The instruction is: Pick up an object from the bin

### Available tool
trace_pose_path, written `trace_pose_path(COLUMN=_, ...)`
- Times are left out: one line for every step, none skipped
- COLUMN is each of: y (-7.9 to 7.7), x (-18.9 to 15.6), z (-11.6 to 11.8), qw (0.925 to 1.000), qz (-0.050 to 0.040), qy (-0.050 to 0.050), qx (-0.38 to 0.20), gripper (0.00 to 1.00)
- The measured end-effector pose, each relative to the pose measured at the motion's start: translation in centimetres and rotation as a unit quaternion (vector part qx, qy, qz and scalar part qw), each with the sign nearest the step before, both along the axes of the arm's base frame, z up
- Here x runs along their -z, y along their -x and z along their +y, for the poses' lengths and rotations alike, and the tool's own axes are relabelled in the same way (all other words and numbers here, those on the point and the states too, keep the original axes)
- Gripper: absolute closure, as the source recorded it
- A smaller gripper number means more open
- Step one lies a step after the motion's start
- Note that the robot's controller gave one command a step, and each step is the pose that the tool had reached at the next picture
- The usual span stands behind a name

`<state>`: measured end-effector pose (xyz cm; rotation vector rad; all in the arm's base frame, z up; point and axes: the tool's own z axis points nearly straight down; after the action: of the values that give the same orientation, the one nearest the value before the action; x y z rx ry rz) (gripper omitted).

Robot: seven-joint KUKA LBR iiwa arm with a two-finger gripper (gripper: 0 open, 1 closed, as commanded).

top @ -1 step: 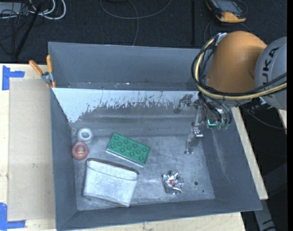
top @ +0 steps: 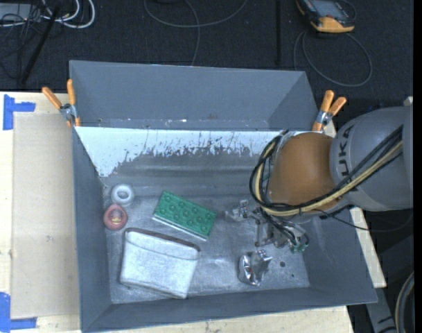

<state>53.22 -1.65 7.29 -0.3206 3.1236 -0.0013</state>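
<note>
Sitting at the left of the bin [top: 190, 106], a small white ring [top: 121, 194] and a pink round cap [top: 115, 218] are lying close together at the foot of the left wall, probably because round things are rolling down the sloped side and settling there. Just in front of them a folded white cloth [top: 159, 263] is lying flat along the front of the floor. A green studded plate [top: 185, 214] is resting askew just behind the cloth, though whether the two are touching is hard to say. All but the plate are lying well apart from the arm. Further right, the arm with its orange cover [top: 301, 168] is coming in over the right wall, cables looping round the wrist, and the end effector [top: 265, 238] is hanging low over the right half of the floor. Just below it in the view, a small shiny silver piece [top: 253, 269] is lying near the front right corner with bare floor around it. That makes it the thing the end effector is hanging over, and nothing is crowding it. Whether the end effector is standing wide or narrow I am not able to tell, since its metal parts and the silver piece are blending together from this angle. Nothing is showing clearly as held, so the pick is looking not yet done.
</note>
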Motion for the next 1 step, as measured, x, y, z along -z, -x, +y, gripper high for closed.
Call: trace_pose_path(y=5.35, x=-2.76, z=-3.45, qw=0.9941, qz=-0.0003, qy=0.0, qx=0.109, gripper=0.0)
